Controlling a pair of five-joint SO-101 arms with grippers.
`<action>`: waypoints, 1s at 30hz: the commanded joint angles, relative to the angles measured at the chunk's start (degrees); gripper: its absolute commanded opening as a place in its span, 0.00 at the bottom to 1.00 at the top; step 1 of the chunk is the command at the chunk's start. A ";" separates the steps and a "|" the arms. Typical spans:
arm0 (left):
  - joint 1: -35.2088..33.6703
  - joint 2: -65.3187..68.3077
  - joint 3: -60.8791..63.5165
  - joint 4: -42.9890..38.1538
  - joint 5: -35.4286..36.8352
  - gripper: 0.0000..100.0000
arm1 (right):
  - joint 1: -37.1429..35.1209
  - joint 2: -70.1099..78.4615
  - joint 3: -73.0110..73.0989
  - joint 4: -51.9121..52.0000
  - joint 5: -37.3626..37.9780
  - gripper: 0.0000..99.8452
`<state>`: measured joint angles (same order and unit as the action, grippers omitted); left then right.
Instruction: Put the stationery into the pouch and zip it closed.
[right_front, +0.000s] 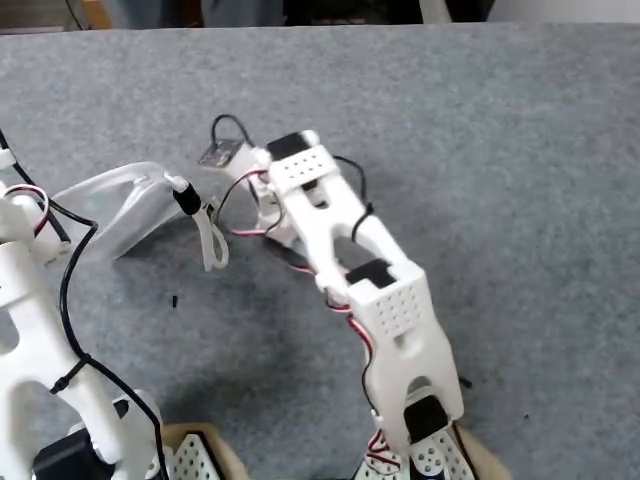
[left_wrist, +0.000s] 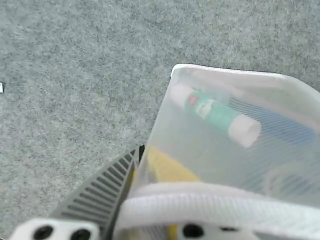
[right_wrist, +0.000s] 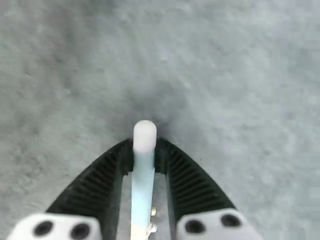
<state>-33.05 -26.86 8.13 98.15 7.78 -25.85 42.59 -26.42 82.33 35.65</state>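
pouch (left_wrist: 235, 165) in left end effector (left_wrist: 137, 165), strip (right_wrist: 142, 185) in right (right_wrist: 144, 146) (glue stick (left_wrist: 215, 112) inside)

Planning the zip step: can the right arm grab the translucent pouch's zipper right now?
Probably not: the right gripper is shut on a slim pale-blue white-tipped stick, so it is occupied. The translucent white pouch itself looks near.

Both arms: white printed shells w/ blk servo blocks. Right arm (right_front: 385, 300): hole-grid panels on links, thin red/white wires (right_front: 248, 232) at joints. Left arm (right_front: 30, 320): blk cable (right_front: 63, 295) along it, cable-tied. Right gripper (right_wrist: 144, 150): fingers (right_wrist: 192, 185) dk grey, ribbed, tapered; white base, 2 screw holes per side.
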 joint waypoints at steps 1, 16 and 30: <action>2.51 -0.26 -0.92 1.58 -0.53 0.03 | 2.90 -6.73 -0.40 -0.62 -0.35 0.01; 15.96 -8.79 -5.23 2.73 -0.09 0.03 | 8.79 -27.03 -0.40 -0.97 -9.41 0.01; 22.37 -14.86 -2.33 2.90 0.00 0.03 | 8.26 -46.81 -0.40 -1.32 -19.96 0.01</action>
<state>-11.43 -40.13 5.41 100.62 7.52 -17.76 0.40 -26.15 82.33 18.15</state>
